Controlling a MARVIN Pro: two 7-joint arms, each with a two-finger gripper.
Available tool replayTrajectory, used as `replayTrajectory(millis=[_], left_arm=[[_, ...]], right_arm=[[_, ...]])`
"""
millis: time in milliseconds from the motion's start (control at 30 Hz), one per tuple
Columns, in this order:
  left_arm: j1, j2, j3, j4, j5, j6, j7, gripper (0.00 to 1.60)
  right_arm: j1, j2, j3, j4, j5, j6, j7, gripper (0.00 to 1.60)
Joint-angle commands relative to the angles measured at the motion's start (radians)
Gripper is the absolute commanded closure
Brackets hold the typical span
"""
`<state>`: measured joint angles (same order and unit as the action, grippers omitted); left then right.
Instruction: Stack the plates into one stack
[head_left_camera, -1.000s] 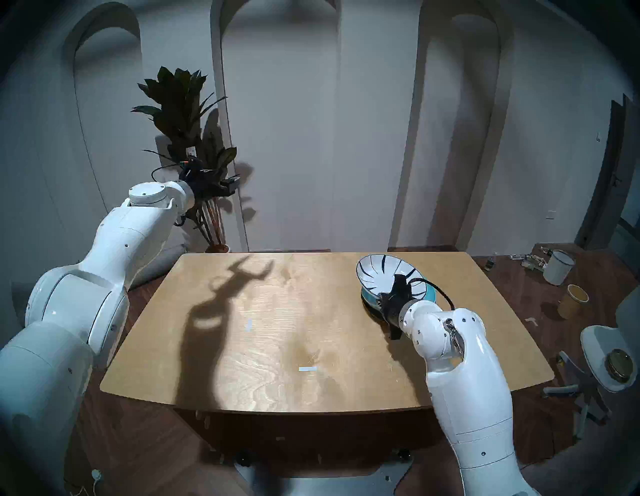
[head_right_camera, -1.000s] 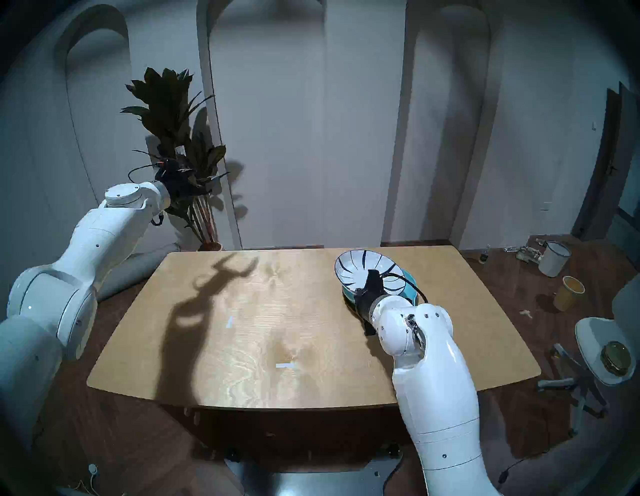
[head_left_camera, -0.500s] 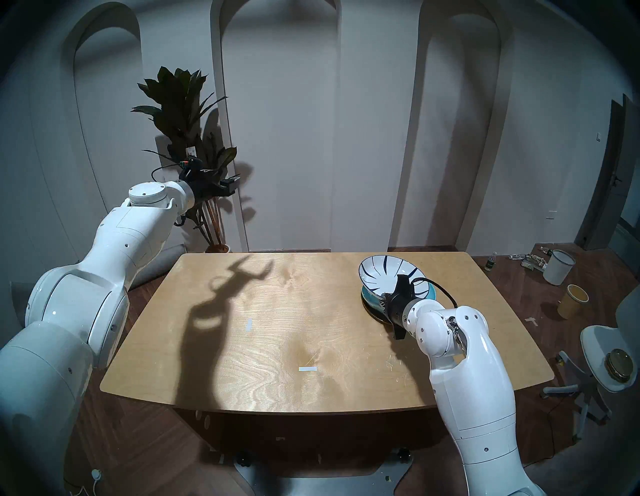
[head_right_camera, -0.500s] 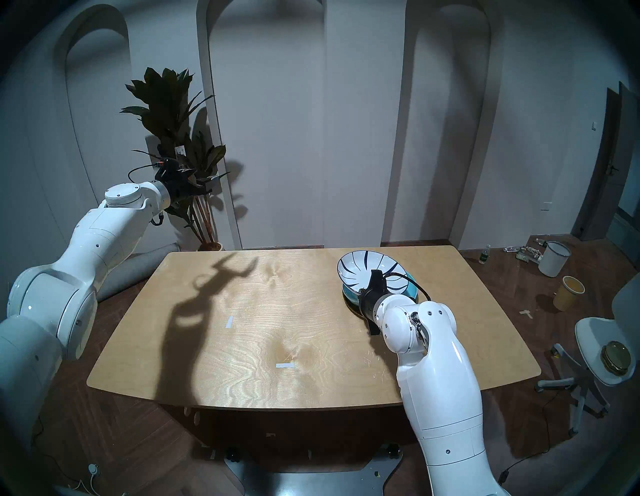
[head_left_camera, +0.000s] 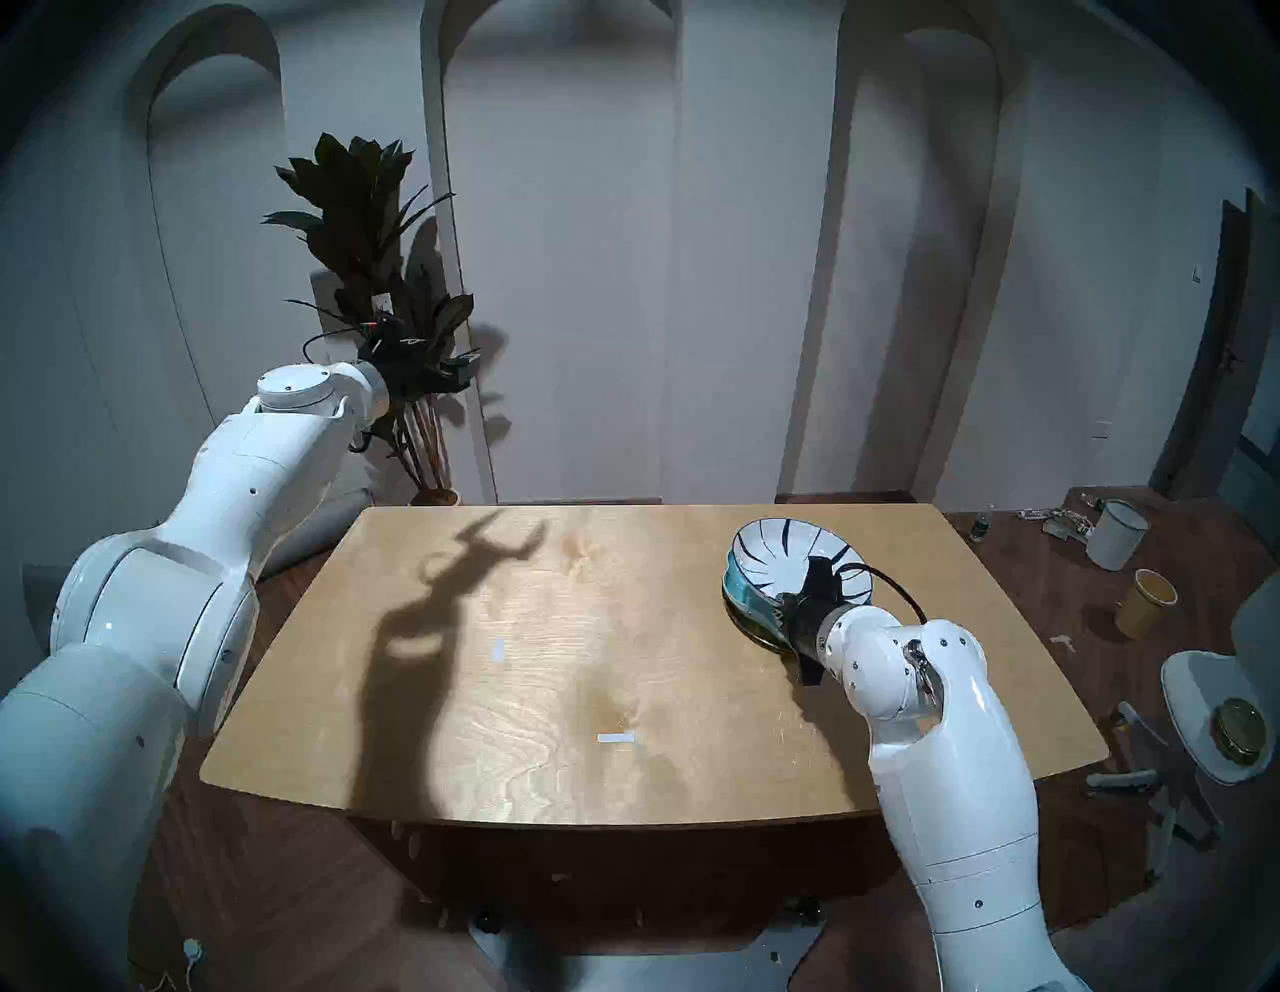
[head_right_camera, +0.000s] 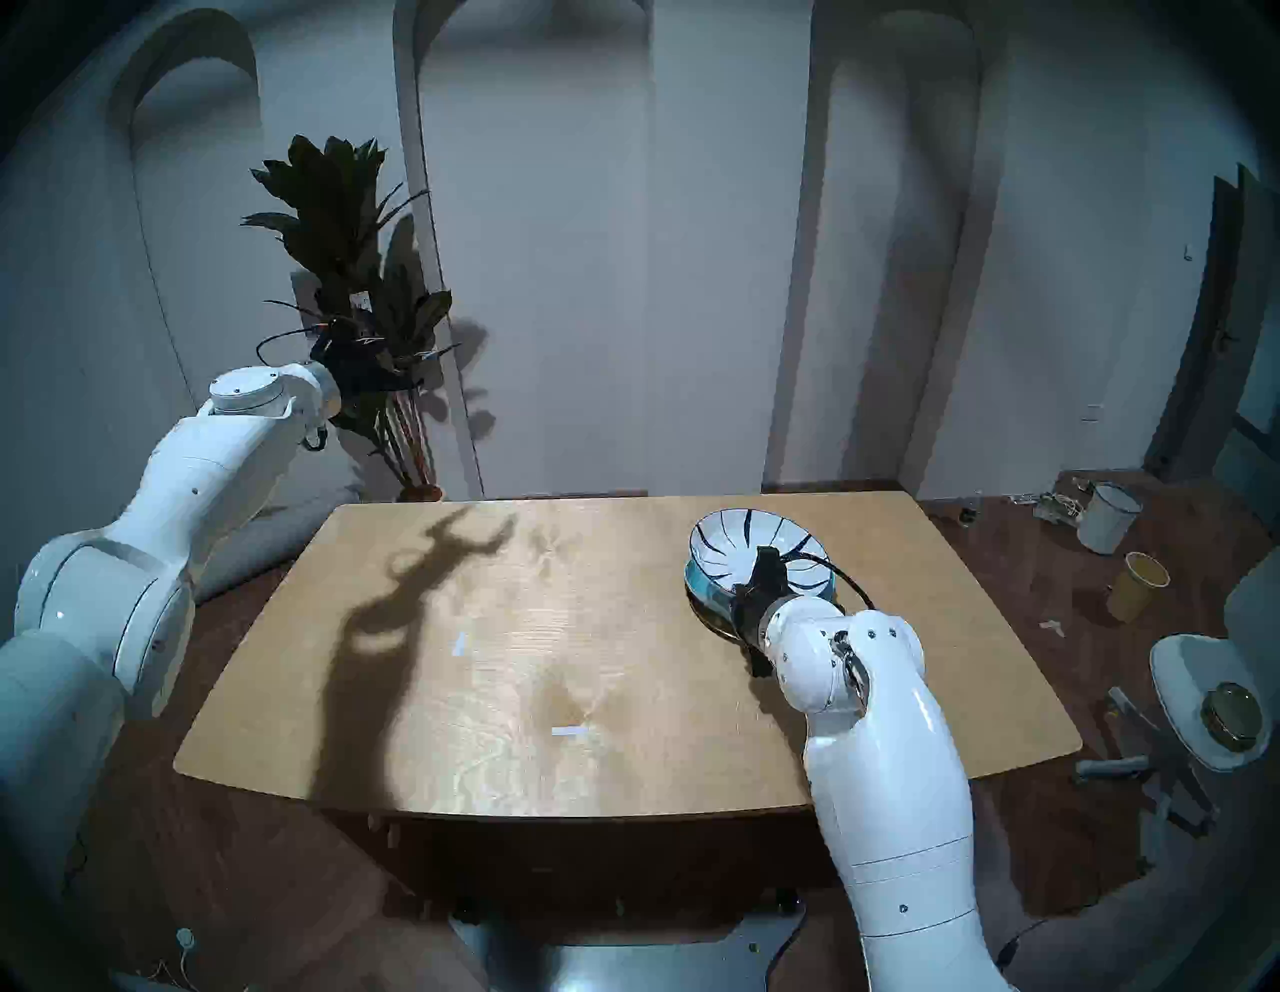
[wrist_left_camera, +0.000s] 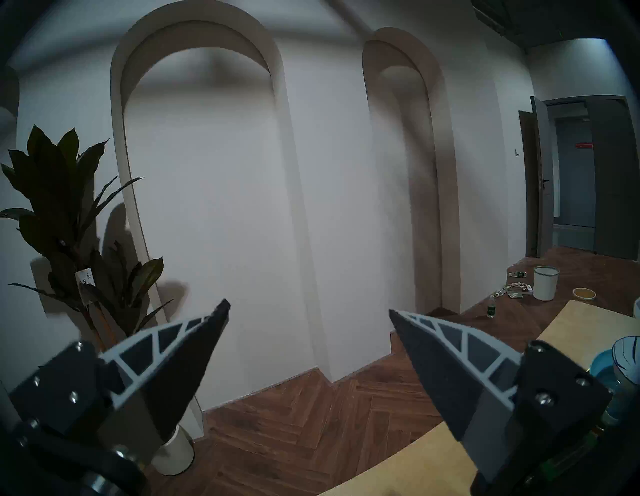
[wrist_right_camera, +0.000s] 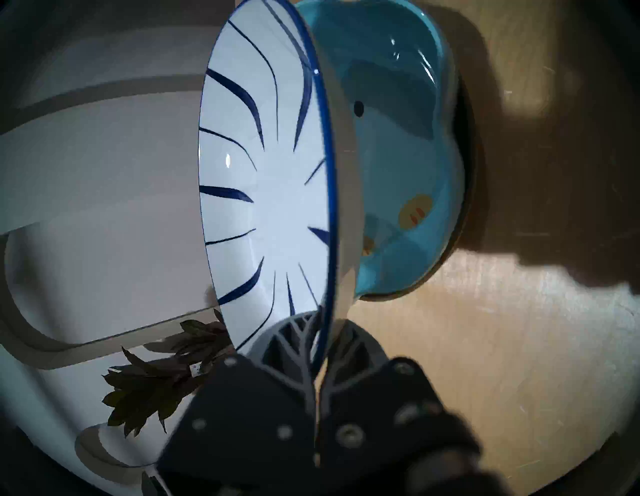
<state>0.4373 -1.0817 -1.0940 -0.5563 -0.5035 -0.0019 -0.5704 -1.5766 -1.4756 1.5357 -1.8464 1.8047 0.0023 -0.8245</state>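
My right end effector (wrist_right_camera: 317, 350) pinches the near rim of the striped plate (wrist_right_camera: 266, 180), tilted over the turquoise plate (wrist_right_camera: 408, 166), which sits on the gold plate (head_left_camera: 758, 632) on the surface (head_left_camera: 554, 658). Released while tilted, it could slide off. Since a second ago, it has shifted right and settled lower.

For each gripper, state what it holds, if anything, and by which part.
The right gripper pinches the white striped plate by its near rim, one finger on each face. The left gripper is open and empty.
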Motion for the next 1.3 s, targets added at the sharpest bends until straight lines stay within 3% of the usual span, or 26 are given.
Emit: replayTrajectory(millis=[0, 500, 1033, 1067, 1100, 1167, 1200, 1233, 1267], left_arm=[[-0.034, 0.001, -0.006, -0.01, 0.0, -0.005, 0.0, 0.0], [-0.034, 0.001, -0.007, -0.01, 0.0, -0.005, 0.0, 0.0], [-0.034, 0.001, -0.008, -0.01, 0.001, -0.005, -0.001, 0.0], [-0.034, 0.001, -0.008, -0.01, 0.001, -0.005, -0.001, 0.0], [-0.034, 0.001, -0.008, -0.01, 0.001, -0.005, -0.001, 0.0], [-0.034, 0.001, -0.008, -0.01, 0.001, -0.005, -0.001, 0.0], [-0.034, 0.001, -0.008, -0.01, 0.001, -0.005, -0.001, 0.0], [-0.034, 0.001, -0.008, -0.01, 0.001, -0.005, -0.001, 0.0], [-0.034, 0.001, -0.008, -0.01, 0.001, -0.005, -0.001, 0.0]], right_arm=[[0.031, 0.011, 0.021, -0.013, -0.003, 0.007, 0.044, 1.6], [0.075, 0.014, 0.037, 0.064, 0.041, 0.04, 0.049, 1.6], [0.06, 0.005, 0.04, 0.075, 0.047, 0.031, 0.041, 1.6], [0.058, 0.006, 0.042, 0.076, 0.048, 0.032, 0.042, 1.49], [0.058, 0.006, 0.042, 0.076, 0.048, 0.032, 0.042, 1.49], [0.055, 0.005, 0.044, 0.076, 0.048, 0.03, 0.042, 0.81], [0.055, 0.005, 0.044, 0.076, 0.048, 0.03, 0.042, 0.81], [0.054, 0.004, 0.046, 0.075, 0.049, 0.03, 0.041, 0.53], [0.054, 0.004, 0.046, 0.075, 0.049, 0.03, 0.04, 0.09]])
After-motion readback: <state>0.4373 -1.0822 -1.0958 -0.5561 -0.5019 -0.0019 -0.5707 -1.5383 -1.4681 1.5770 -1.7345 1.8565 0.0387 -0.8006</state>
